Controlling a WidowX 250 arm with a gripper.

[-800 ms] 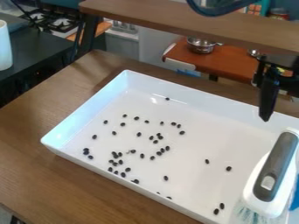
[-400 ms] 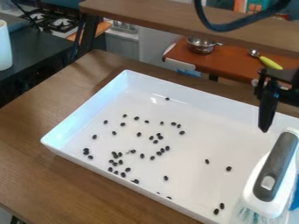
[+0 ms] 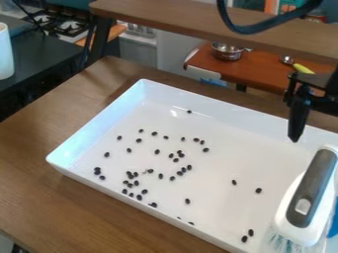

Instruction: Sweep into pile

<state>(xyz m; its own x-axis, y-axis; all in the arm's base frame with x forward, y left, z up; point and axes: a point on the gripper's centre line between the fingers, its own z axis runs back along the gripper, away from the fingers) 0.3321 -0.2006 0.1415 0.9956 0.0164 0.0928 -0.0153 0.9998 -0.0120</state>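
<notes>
Now the tool [image 3: 297, 129] sits a touch higher and further left in the view than it did a moment ago, after dipping between the two earlier frames. It hangs over the far right part of the white tray [image 3: 224, 111], near the brush [image 3: 308, 192] but apart from it. How far open it is, I cannot tell; nothing shows in its hold.

Nothing else shifts: the brush lies at the tray's near right, bristles toward the bottom of the view, and the dark beans [image 3: 259, 190] keep their scatter, thickest toward the tray's left half, with a few strays near the brush. So the sweeping seems yet to begin, and this small correction looks like lining up for the brush handle [image 3: 314, 183]. Coming down off-line could nudge the brush askew before it is gripped.
</notes>
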